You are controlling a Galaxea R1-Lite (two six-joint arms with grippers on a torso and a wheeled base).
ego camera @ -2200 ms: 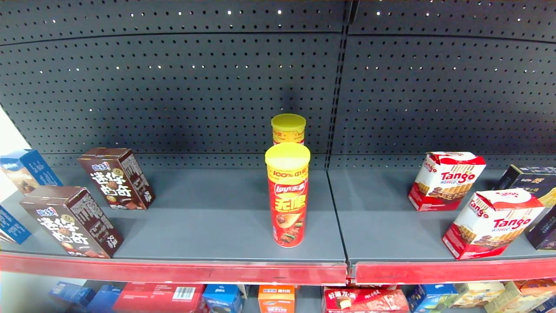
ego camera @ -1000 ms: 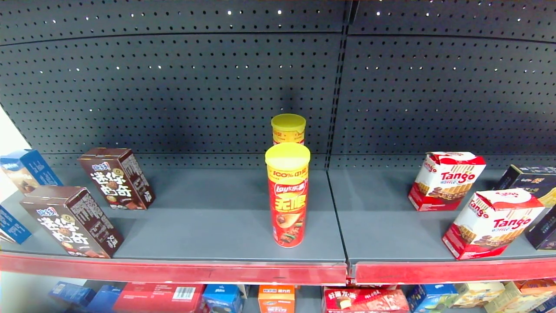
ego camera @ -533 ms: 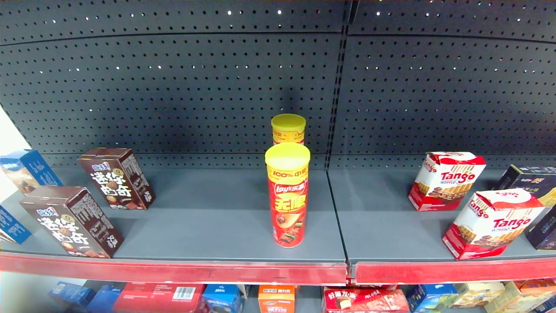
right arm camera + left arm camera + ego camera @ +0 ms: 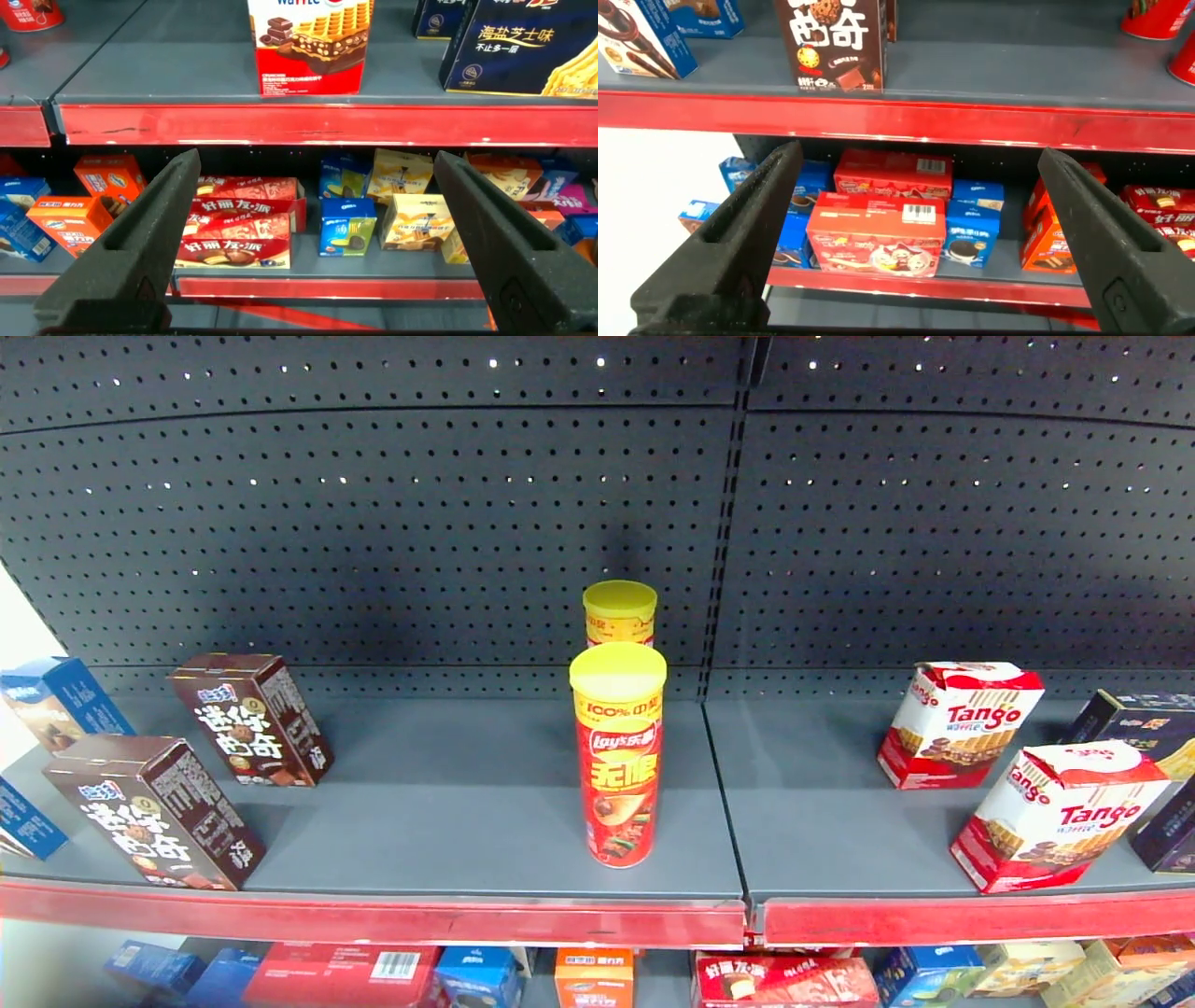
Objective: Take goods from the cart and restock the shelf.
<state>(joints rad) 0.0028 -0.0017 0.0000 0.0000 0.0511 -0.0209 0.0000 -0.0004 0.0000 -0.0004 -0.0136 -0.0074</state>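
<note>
Two red chip cans with yellow lids stand in the middle of the grey shelf (image 4: 448,821), the front can (image 4: 618,756) ahead of the rear can (image 4: 620,612). My left gripper (image 4: 915,247) is open with nothing in it, held below the shelf's red front edge (image 4: 896,103), facing red boxes (image 4: 876,238) on the lower shelf. My right gripper (image 4: 318,243) is open and holds nothing. It faces the lower shelf under a red-and-white wafer box (image 4: 310,45).
Brown cookie boxes (image 4: 154,807) and blue boxes (image 4: 61,700) stand on the left of the shelf. Red-and-white wafer boxes (image 4: 1055,817) and dark boxes (image 4: 1134,728) stand on the right. The lower shelf holds several red, blue and orange boxes (image 4: 234,229).
</note>
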